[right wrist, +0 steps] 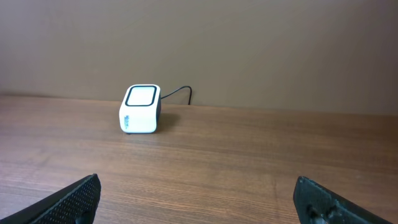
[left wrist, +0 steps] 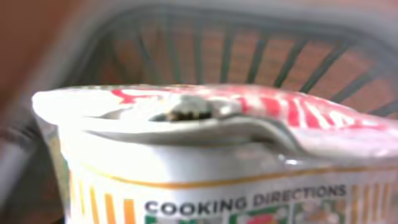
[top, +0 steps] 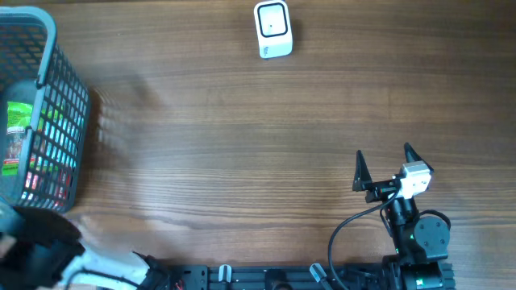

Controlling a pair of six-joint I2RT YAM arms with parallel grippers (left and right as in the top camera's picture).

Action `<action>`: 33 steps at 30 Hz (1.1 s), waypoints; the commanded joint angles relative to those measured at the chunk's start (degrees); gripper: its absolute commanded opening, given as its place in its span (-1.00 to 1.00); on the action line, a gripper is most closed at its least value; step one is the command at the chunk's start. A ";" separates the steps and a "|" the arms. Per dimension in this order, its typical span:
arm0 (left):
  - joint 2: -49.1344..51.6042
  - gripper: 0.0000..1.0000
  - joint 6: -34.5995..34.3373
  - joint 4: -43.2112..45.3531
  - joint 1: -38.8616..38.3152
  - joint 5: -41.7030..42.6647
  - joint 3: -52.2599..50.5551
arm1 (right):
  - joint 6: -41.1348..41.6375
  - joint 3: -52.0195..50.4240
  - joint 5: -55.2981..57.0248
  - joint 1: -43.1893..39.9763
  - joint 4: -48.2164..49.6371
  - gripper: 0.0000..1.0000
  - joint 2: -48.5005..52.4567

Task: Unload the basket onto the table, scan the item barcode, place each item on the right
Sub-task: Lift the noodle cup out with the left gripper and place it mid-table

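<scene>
Noodle cup (left wrist: 205,168) fills the left wrist view, held in the left gripper, with the basket (top: 56,72) behind it. It looks light, thin-walled and crushable, its foil lid (left wrist: 311,112) soft, so keep holding it gently. Left tool (top: 31,232) is a blur but holds the cup. Right tool (right wrist: 196,186) hangs released, with the scanner (top: 272,30) well apart.

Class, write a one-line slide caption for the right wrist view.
Jaws wide open, the right gripper faces a white corded scanner across the wooden table.
</scene>
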 commanded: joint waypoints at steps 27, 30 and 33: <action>-2.12 0.25 -30.49 -19.34 -71.84 4.61 -5.92 | 0.70 -0.07 0.52 -0.24 0.15 1.00 -0.35; 5.09 0.25 -40.17 -12.31 -77.50 0.17 -10.10 | 0.70 -0.07 0.52 -0.24 0.15 0.99 -0.35; 10.43 0.20 -54.34 -5.22 -83.01 -10.88 -13.94 | 0.68 -0.07 0.52 -0.24 0.15 1.00 -0.35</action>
